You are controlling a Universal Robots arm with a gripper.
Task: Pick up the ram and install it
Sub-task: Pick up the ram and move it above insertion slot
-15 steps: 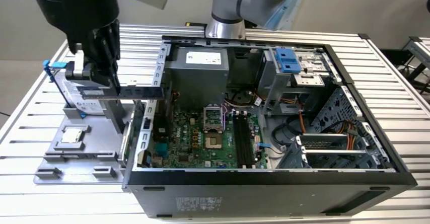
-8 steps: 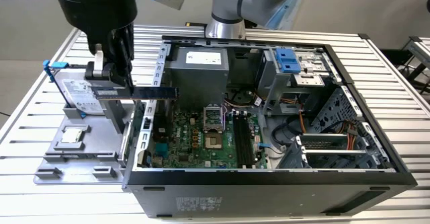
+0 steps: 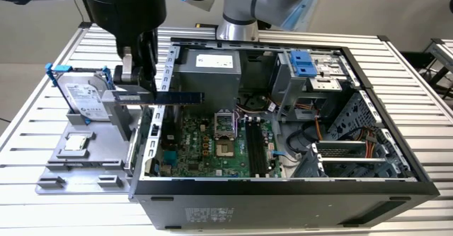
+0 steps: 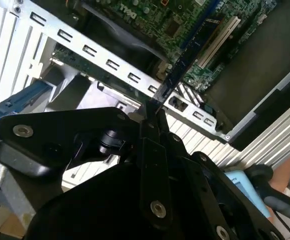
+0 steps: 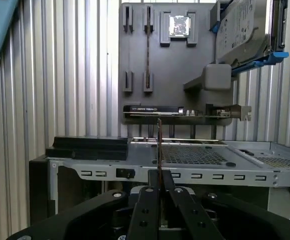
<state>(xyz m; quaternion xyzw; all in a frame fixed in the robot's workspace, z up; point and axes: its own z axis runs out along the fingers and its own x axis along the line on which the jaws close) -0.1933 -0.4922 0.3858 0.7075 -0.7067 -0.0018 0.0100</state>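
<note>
Shows a black two-fingered gripper (image 3: 139, 87) clamped narrow near the middle of the ram (image 3: 177, 96), a long, narrow, flat dark blue-green circuit-board stick. Holds it in the air, level and on edge, at about ten o'clock in the exterior view, one end pointing toward three o'clock and crossing the slotted silver metal side rail (image 3: 167, 69) of the open black computer case (image 3: 283, 191); touching that rail or clear of it, impossible to tell. Appears edge-on in the first wrist view, a thin dark line rising from between the black fingers (image 5: 146, 200). Not yet seated: long black memory slots (image 3: 256, 146) bare on the green motherboard (image 3: 205, 146), well apart from the stick, toward five o'clock of it. Near the gripper, toward nine o'clock, a silver hard drive in a blue frame (image 3: 84, 101) upright on a grey plastic parts tray (image 3: 71, 164). Judged risks: a knock of that end against the rail or case wall, enough to twist the stick in a grip near its middle; a slip or droop for the same reason; arrival over the slots turned the wrong way, given a stick lying nine-to-three and slots running roughly twelve-to-six; a tilted or off-notch press, with danger of bent contacts or a cracked board; a snag on the loose coloured cables (image 3: 258, 104) near the slots' far end.
</note>
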